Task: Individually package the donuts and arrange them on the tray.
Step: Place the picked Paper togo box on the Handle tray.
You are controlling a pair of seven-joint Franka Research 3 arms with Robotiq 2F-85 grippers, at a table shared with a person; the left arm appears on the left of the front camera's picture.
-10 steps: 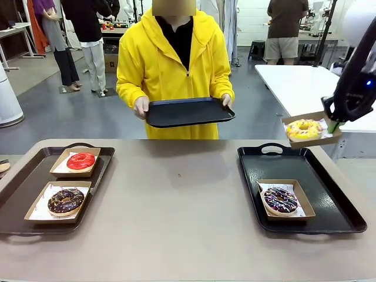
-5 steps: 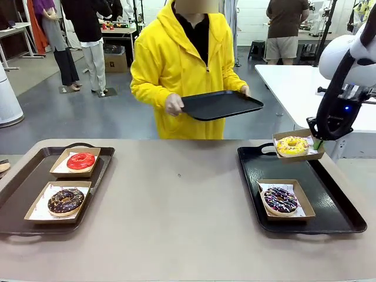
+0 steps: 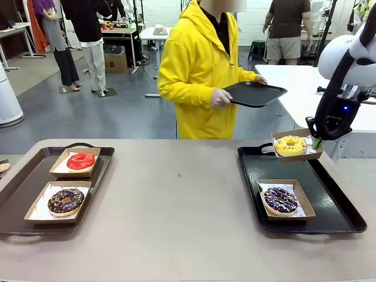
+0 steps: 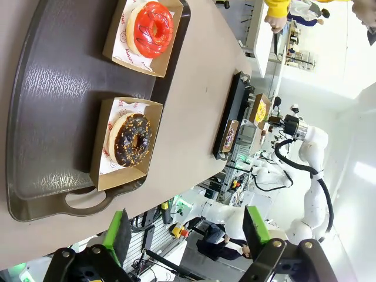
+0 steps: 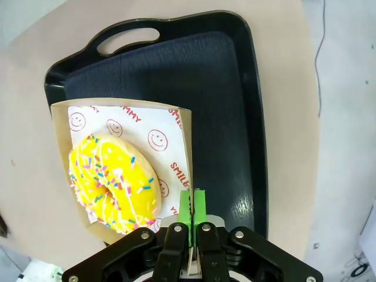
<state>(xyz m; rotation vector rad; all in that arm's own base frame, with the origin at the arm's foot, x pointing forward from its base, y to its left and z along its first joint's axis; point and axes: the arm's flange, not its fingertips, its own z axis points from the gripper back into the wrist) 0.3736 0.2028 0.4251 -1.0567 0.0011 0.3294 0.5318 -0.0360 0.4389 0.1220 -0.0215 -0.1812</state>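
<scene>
Right gripper (image 3: 318,143) pinched shut on the edge of the yellow donut's box (image 3: 297,144), pads (image 5: 185,207) clamped on the box's side wall. Box hangs level over the far end of the black tray (image 3: 346,214), above the handle end; whether it touches the tray I cannot tell. Yellow donut (image 3: 291,144) sits in the box, to the robot's left of the grip point.

Key relation: free tray floor lies under the box and just nearer than it, between the handle and the boxed sprinkle donut (image 3: 280,200) already set down at the tray's near end. Judged next move: straight down, then release. Box's long axis in the right wrist view runs along the tray's length, so no turn looks needed.

Left gripper (image 4: 185,235) open, empty, hovering off the near handle of the brown tray (image 4: 47,111), which holds the boxed chocolate donut (image 4: 130,140) and boxed red donut (image 4: 152,29).

Right wrist view shows the pinch on the wall; front view shows the height over the tray. Person (image 3: 200,76) beyond the table carries a spare tray (image 3: 254,93).
</scene>
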